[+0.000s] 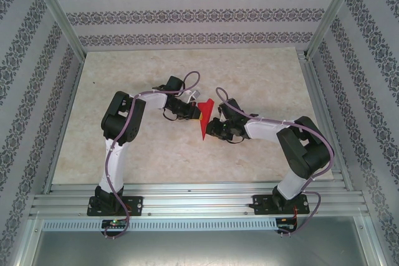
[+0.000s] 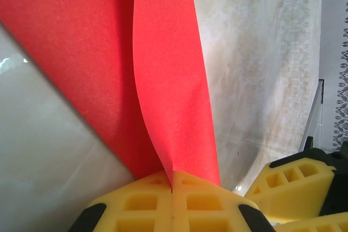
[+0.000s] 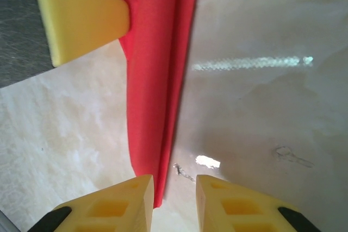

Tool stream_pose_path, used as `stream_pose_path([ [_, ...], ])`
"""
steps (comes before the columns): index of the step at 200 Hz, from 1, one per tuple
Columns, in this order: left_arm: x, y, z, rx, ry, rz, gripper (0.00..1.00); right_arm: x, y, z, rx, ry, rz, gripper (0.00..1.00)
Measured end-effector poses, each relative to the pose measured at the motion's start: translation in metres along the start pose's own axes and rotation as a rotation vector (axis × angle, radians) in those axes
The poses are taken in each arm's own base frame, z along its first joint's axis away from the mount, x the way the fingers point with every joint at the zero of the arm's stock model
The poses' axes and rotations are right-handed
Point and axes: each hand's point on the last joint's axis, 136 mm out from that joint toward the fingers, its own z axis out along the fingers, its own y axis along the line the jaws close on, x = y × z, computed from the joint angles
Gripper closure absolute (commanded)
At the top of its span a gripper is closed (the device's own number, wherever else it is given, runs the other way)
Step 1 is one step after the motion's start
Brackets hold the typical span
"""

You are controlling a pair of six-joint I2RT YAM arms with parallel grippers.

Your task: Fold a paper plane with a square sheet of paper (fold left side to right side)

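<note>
The red sheet of paper (image 1: 206, 118) is folded into a slim pointed shape at the middle of the table, its tip toward the near edge. My left gripper (image 1: 194, 113) is shut on the wide end. In the left wrist view the paper (image 2: 163, 80) rises out of the closed yellow fingertips of the left gripper (image 2: 173, 186), one flap curling up. My right gripper (image 1: 212, 130) is at the narrow end, open. In the right wrist view the paper's tip (image 3: 155, 107) lies just inside its left finger (image 3: 117, 205), with a gap to the other finger of the right gripper (image 3: 174, 188).
The beige marble tabletop (image 1: 156, 73) is bounded by aluminium rails (image 1: 199, 200) at the near edge and posts at the sides, with patterned walls (image 1: 187, 10) behind. A yellow finger of the other gripper (image 3: 81, 17) shows beside the paper.
</note>
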Motion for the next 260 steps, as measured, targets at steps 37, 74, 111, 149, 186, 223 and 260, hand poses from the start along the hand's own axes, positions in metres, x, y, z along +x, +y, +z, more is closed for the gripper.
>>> stream_pose_path([
  [37,-0.001,0.0,0.001,0.004,0.003,-0.003,0.97,0.0,0.008,0.005,-0.005,0.005,-0.019,0.79],
  [74,-0.001,0.0,0.001,0.006,0.003,-0.003,0.97,0.003,0.007,0.009,0.003,0.016,-0.02,0.84],
  [111,-0.001,0.0,0.001,0.006,0.003,-0.003,0.97,0.002,0.017,0.009,-0.009,0.011,-0.043,0.88],
  [149,-0.001,0.0,0.001,0.006,0.004,-0.004,0.97,-0.001,0.022,0.008,-0.017,0.006,-0.05,0.89],
  [186,-0.001,0.0,0.001,0.006,0.004,-0.004,0.98,0.001,0.018,0.013,-0.003,0.017,-0.046,0.89],
  [223,-0.001,0.0,0.0,0.006,0.003,-0.005,0.98,0.001,0.017,0.015,0.002,0.021,-0.044,0.89],
  [260,-0.001,0.0,0.0,0.006,0.003,-0.005,0.98,0.002,0.016,0.016,0.005,0.025,-0.042,0.89],
])
